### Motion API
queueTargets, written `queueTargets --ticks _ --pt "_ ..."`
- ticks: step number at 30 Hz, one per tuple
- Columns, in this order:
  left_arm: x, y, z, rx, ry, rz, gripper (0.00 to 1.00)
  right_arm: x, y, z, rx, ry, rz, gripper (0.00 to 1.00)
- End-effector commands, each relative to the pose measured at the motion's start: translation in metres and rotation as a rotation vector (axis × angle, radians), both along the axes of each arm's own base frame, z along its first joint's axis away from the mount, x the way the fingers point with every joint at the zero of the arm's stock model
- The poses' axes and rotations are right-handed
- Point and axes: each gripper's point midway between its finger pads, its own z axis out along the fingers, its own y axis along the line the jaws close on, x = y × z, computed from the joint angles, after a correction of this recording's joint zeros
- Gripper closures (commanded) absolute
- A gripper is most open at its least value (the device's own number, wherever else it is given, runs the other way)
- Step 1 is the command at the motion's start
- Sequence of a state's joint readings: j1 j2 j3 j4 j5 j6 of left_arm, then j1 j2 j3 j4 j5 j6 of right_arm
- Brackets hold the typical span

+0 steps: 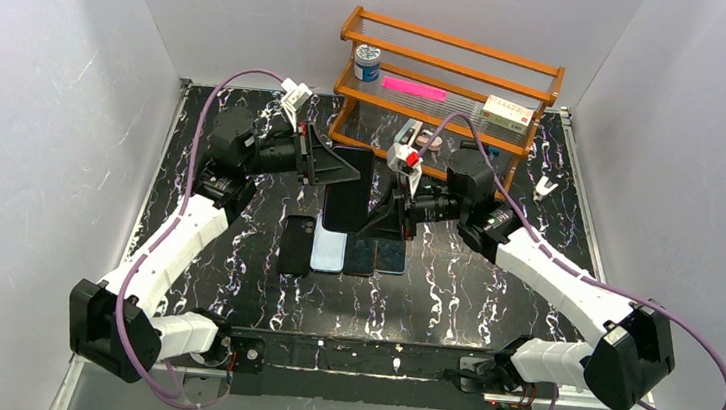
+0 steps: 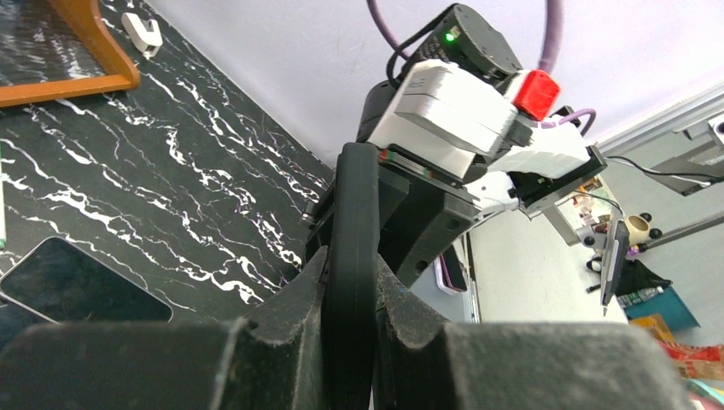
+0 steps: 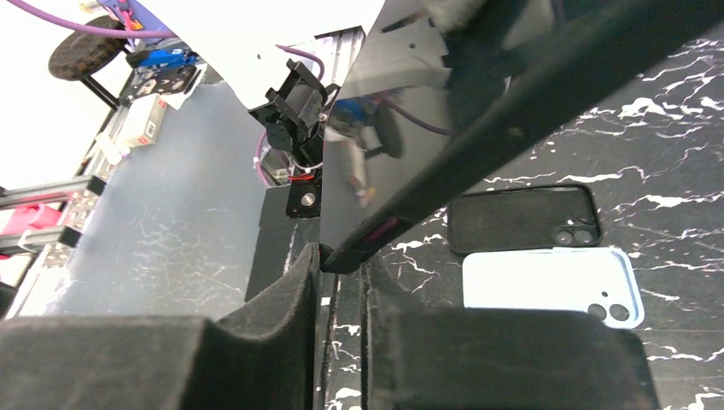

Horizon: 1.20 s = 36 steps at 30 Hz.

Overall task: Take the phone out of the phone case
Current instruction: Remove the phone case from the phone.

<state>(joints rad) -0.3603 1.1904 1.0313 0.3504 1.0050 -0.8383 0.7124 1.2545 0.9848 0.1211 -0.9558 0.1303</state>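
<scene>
A black phone case (image 1: 348, 189) with the phone in it is held above the table, its glossy screen (image 3: 401, 111) facing up. My left gripper (image 1: 344, 171) is shut on the case's far-left edge; in the left wrist view the black rim (image 2: 352, 222) stands squeezed between the pads, with the gripper (image 2: 352, 286) tight on it. My right gripper (image 1: 370, 230) meets the near-right corner. The right wrist view shows that corner (image 3: 346, 256) pinched at the very tips of the gripper (image 3: 341, 266), whose jaws are almost together.
Under the held phone lie an empty black case (image 1: 297, 244) (image 3: 521, 218), a light blue case (image 1: 328, 252) (image 3: 546, 286) and two more dark phones (image 1: 376, 256). A wooden rack (image 1: 449, 73) with a tin, a pink strip and a white box stands behind. A white clip (image 1: 543, 187) lies at the right.
</scene>
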Motion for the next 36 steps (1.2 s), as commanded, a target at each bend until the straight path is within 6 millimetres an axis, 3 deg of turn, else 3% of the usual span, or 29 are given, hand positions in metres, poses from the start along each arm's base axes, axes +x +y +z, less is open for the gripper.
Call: queueTargets --ticks 1,4,9,20,29,31,36 --pt "0.000 -0.001 0.033 -0.063 -0.012 -0.002 1.00 -0.005 0.001 0.025 0.057 -0.108 0.057 0.90" --pt "0.002 -0.002 0.035 -0.076 0.020 -0.004 1.00 -0.004 0.000 0.025 0.057 -0.135 0.060 0.99" --pt "0.005 -0.005 0.036 -0.092 0.076 -0.012 1.00 -0.002 0.001 0.023 0.051 -0.184 0.067 0.99" --pt "0.012 -0.010 0.008 -0.077 0.248 -0.027 1.00 0.009 0.013 0.017 0.029 -0.264 0.054 0.99" --pt "0.002 -0.010 0.011 -0.085 0.262 -0.077 1.00 0.027 0.010 0.007 -0.035 -0.332 -0.021 0.98" --pt "0.000 -0.011 0.011 -0.086 0.262 -0.083 1.00 0.034 0.010 0.005 -0.046 -0.334 -0.066 0.98" --pt "-0.005 -0.009 0.016 -0.109 0.240 -0.090 1.00 0.084 -0.004 0.003 -0.021 -0.281 -0.423 0.94"
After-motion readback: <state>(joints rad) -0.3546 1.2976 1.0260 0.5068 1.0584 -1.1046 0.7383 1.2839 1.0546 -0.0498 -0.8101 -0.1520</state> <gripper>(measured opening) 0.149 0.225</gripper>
